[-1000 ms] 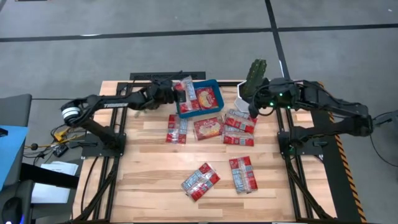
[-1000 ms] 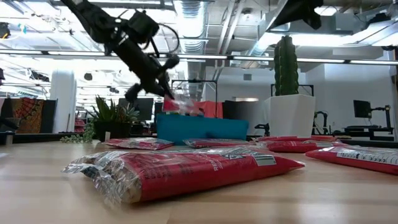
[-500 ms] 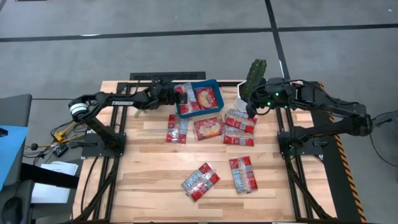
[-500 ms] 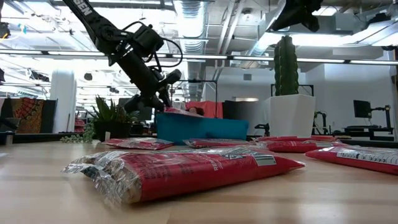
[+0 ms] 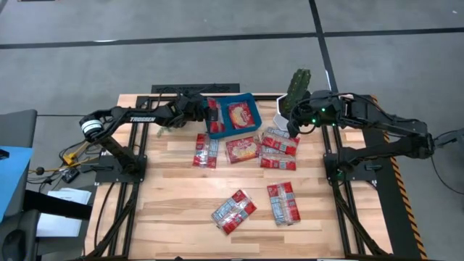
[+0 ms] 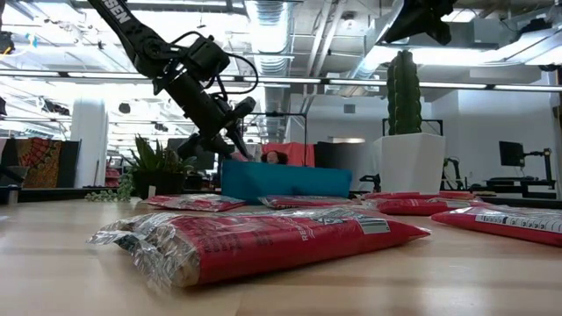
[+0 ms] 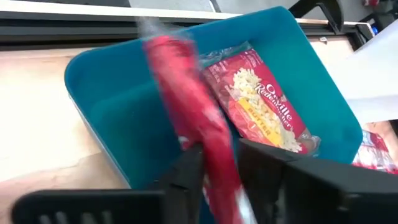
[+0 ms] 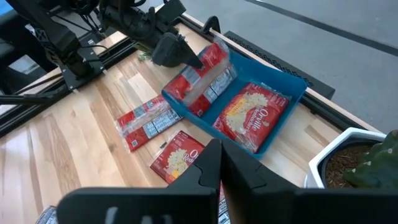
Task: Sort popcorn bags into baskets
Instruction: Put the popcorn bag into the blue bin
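A shallow blue bin (image 5: 235, 96) sits at the table's far edge, and one red popcorn packet (image 5: 242, 114) lies flat in its right half. My left gripper (image 5: 205, 111) is at the bin's left side, opening on a second red packet (image 5: 213, 116) that stands on edge inside the bin. Several more red packets lie flat on the wood: one (image 5: 206, 150) left of centre, one (image 5: 243, 148) just before the bin, a cluster (image 5: 279, 141) to the right, and two (image 5: 233, 210) (image 5: 283, 202) nearer. My right gripper (image 5: 293, 129) hangs shut above the right cluster, touching nothing. My left gripper is opening to let go of the red packet (image 7: 186, 87) between its two fingers (image 7: 186, 171), one on each flat face. It comes in from the table's left, slanting down. The packet stands on edge and tilted inside the bin's left half (image 8: 202, 78). Whether it rests on the bin floor cannot be told.
A white pot with a cactus (image 5: 293, 94) stands at the far edge, right of the bin and close behind my right gripper. The near half of the table has bare wood around the two near packets. Arm bases flank the left and right edges.
My left gripper has gone down toward the bin and is now opening to let go of the packet. The packet was held up over the bin's left wall and now sits lower, inside the bin's left half, behind its near wall in the low view.
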Controlling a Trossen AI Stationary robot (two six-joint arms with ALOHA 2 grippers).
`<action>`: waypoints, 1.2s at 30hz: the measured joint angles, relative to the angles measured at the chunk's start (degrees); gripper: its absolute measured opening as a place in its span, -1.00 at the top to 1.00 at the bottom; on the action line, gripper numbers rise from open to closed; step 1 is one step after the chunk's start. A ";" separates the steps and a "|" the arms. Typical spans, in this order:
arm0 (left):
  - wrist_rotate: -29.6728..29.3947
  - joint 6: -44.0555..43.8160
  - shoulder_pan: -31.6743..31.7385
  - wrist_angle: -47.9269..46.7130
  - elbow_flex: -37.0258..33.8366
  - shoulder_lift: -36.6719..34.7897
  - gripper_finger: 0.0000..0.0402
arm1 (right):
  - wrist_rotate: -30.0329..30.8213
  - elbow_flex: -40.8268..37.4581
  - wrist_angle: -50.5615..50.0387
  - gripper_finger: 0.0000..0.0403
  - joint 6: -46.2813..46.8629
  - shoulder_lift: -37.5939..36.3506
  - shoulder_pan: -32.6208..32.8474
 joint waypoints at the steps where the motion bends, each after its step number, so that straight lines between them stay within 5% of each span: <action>1: -0.01 -0.02 0.00 0.06 0.00 0.00 0.47 | 0.00 0.00 0.00 0.83 0.00 0.00 0.00; 9: 7.17 -3.52 0.20 -0.20 0.00 -2.03 0.00 | -0.15 0.00 -0.04 0.88 0.37 0.00 0.30; 18: 4.62 -0.79 0.19 -14.45 0.00 -15.56 -0.01 | -0.17 0.00 -0.07 0.82 0.39 0.00 2.10; 22: 5.10 -2.67 -5.01 -24.08 0.09 -21.59 0.00 | -0.20 0.04 -0.36 0.81 0.41 0.22 2.98; 28: -8.16 -13.57 -22.03 -39.28 -1.14 -23.46 0.00 | -0.20 0.15 -1.13 0.84 0.44 1.35 5.13; 36: -16.78 -30.78 -31.62 -36.81 -9.14 -19.83 -0.06 | 0.21 0.09 -1.90 0.87 0.44 4.88 6.66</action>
